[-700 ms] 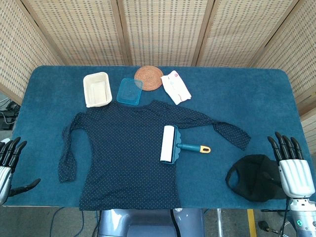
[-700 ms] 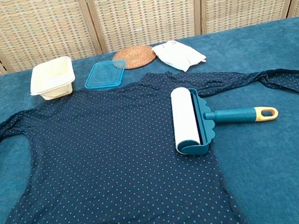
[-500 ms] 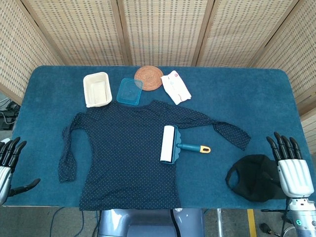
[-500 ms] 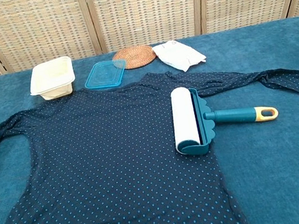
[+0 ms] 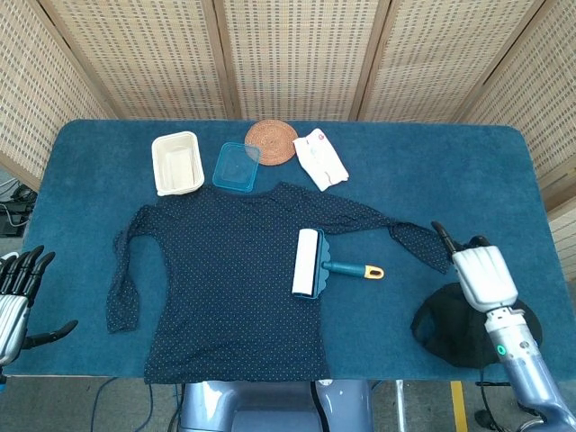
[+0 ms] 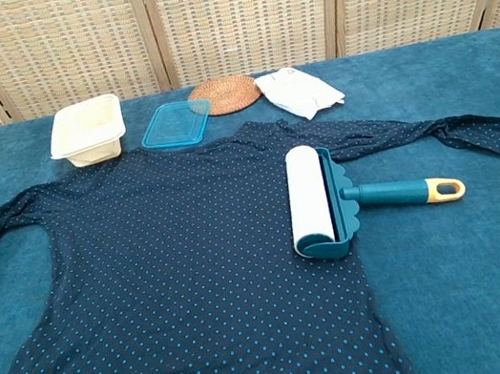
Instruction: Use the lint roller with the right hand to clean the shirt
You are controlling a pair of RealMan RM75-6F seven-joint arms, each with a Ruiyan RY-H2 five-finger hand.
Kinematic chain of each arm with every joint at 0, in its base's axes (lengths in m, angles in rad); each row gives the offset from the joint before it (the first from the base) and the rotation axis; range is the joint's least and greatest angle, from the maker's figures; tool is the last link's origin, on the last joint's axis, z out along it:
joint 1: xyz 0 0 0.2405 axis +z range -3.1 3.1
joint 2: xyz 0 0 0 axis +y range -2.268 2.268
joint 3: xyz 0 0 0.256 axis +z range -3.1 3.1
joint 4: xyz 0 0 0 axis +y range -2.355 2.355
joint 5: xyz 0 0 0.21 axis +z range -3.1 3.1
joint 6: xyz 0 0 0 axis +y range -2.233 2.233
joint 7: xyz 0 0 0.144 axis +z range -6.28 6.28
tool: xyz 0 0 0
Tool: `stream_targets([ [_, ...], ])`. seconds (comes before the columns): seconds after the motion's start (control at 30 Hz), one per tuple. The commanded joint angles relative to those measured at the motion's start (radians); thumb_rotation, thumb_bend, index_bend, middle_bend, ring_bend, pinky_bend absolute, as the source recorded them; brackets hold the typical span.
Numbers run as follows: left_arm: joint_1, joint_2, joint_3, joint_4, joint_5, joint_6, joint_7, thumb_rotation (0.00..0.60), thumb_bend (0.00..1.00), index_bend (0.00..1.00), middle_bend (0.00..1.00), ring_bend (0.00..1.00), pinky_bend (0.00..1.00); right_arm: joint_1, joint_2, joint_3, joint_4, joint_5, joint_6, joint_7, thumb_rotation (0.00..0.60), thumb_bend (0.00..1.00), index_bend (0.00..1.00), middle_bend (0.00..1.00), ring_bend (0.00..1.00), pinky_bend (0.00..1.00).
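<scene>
Currently I am reaching for the white lint roller with teal frame and yellow-tipped handle (image 5: 317, 264), lying untouched on the dark polka-dot long-sleeved shirt (image 5: 220, 279), handle pointing over the blue desk (image 5: 432, 171). Right hand (image 5: 483, 276) is hovering near the sleeve end, empty; finger spread unclear. Next: closing around the handle. Only the head view is showing hands; left hand (image 5: 15, 301) is idling, fingers apart.

in front of me is a table (image 5: 504, 171) with a blue cloth. directly on it lie the dotted shirt (image 5: 225, 279), a cream tub (image 5: 176, 163), a blue lid (image 5: 237, 166), a woven coaster (image 5: 271, 141), a white packet (image 5: 320, 158) and a black cap (image 5: 454, 324). the lint roller (image 5: 317, 264) lies partly on the shirt.
</scene>
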Motion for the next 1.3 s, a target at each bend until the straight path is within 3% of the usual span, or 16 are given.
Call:
stream_targets([
  [0.03,-0.008,-0.001,-0.007,0.002,-0.014,-0.013,-0.001,0.6,0.0,0.0,0.0,0.0,0.0,0.19,-0.029,0.076,-0.066,0.274,-0.199,-0.177,0.6,0.0,0.0,0.94,1.0,1.0],
  [0.17,-0.021,-0.004,-0.014,0.002,-0.039,-0.041,0.006,0.6,0.0,0.0,0.0,0.0,0.0,0.287,-0.1,0.079,-0.067,0.455,-0.221,-0.282,0.6,0.0,0.02,0.98,1.0,1.0],
  [0.3,-0.029,-0.007,-0.018,0.005,-0.055,-0.055,0.009,0.6,0.0,0.0,0.0,0.0,0.0,0.372,-0.179,0.064,-0.052,0.643,-0.208,-0.367,0.6,0.01,0.16,1.0,1.0,1.0],
  [0.47,-0.031,-0.005,-0.02,0.008,-0.063,-0.059,0.0,0.6,0.0,0.0,0.0,0.0,0.0,0.45,-0.28,0.048,-0.007,0.799,-0.168,-0.419,0.6,0.16,0.33,1.0,1.0,1.0],
  [0.67,-0.029,-0.001,-0.021,0.011,-0.067,-0.056,-0.015,0.6,0.0,0.0,0.0,0.0,0.0,0.499,-0.37,0.023,0.061,0.868,-0.128,-0.446,0.6,0.23,0.45,1.0,1.0,1.0],
  [0.93,-0.028,0.003,-0.018,0.013,-0.063,-0.051,-0.025,0.6,0.0,0.0,0.0,0.0,0.0,0.537,-0.521,-0.02,0.176,0.878,-0.06,-0.471,0.6,0.35,0.43,1.0,1.0,1.0],
  [1.3,-0.03,0.008,-0.02,0.019,-0.07,-0.055,-0.043,0.6,0.0,0.0,0.0,0.0,0.0,0.547,-0.58,-0.035,0.249,0.861,-0.035,-0.479,0.6,0.38,0.43,1.0,1.0,1.0],
])
